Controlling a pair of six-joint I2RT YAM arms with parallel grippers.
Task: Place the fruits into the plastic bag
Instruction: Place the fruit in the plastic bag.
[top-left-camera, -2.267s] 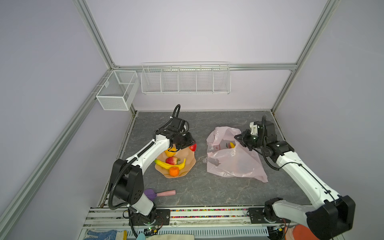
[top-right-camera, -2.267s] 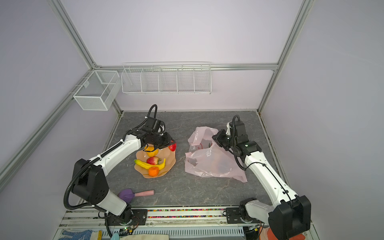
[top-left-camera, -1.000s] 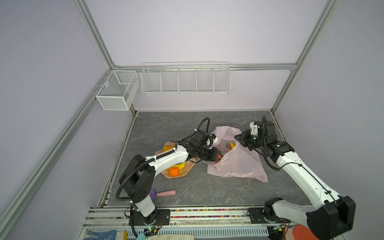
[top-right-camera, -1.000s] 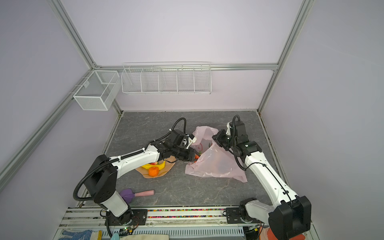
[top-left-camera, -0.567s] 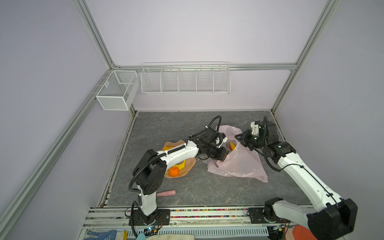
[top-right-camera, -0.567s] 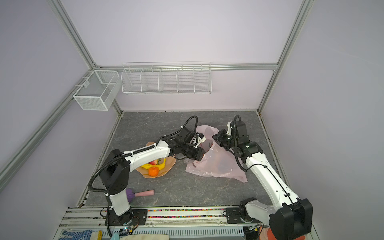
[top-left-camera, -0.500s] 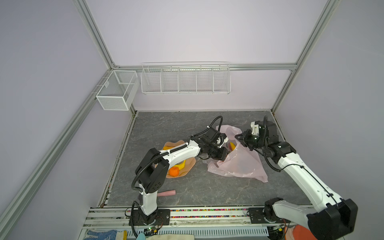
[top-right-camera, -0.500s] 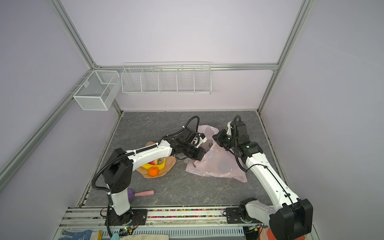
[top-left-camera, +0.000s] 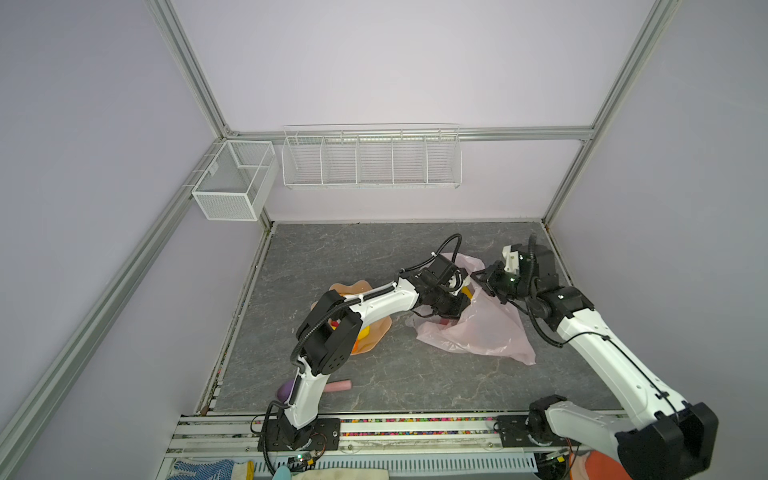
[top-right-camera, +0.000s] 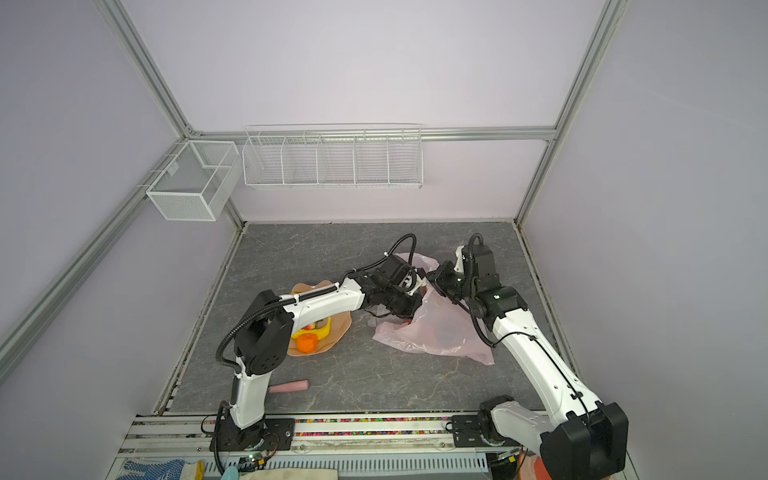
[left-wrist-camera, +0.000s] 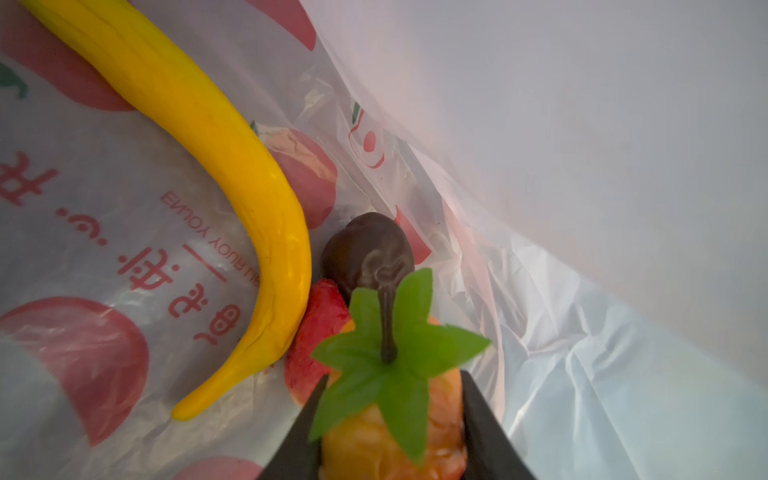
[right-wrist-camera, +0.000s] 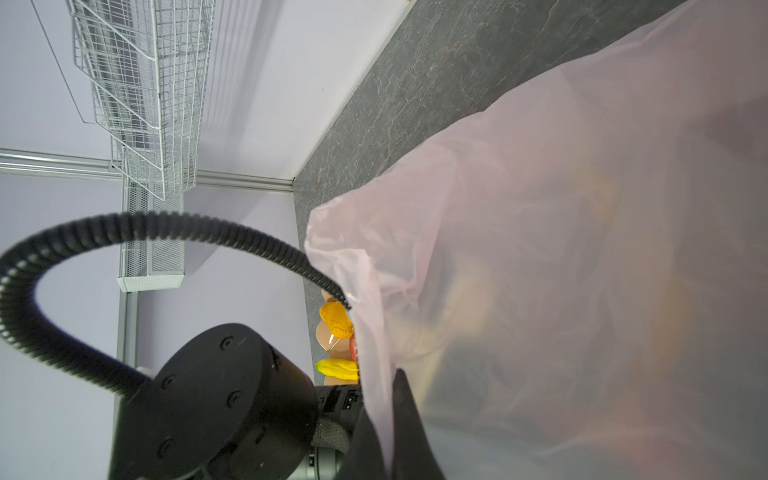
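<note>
Orange-red leaf-topped fruit (left-wrist-camera: 386, 440) pinched inside the plastic bag (left-wrist-camera: 582, 374), not yet let go.

Left gripper (left-wrist-camera: 392, 384) clamps it between both jaws, well inside the bag. Just past it lie a red lump (left-wrist-camera: 320, 328) (a separate fruit or the held one's flank, I cannot tell), a dark purple fruit (left-wrist-camera: 365, 249) and a banana (left-wrist-camera: 232, 166), touching one another on the bag's lower film. At the bag's mouth the right gripper (right-wrist-camera: 386, 411) is pressed together on the rim, holding it up. Outside the bag, off its mouth, the dish (top-right-camera: 340, 328) holds an orange (top-right-camera: 306, 343) and a second banana (top-right-camera: 321, 330). Risks, as I judge them: the thin film may snag on the jaws or the leaf as the arm backs out, dragging the bag. The pinched rim may slip and drop the mouth onto the arm. A loose fruit may roll back toward the mouth.
</note>
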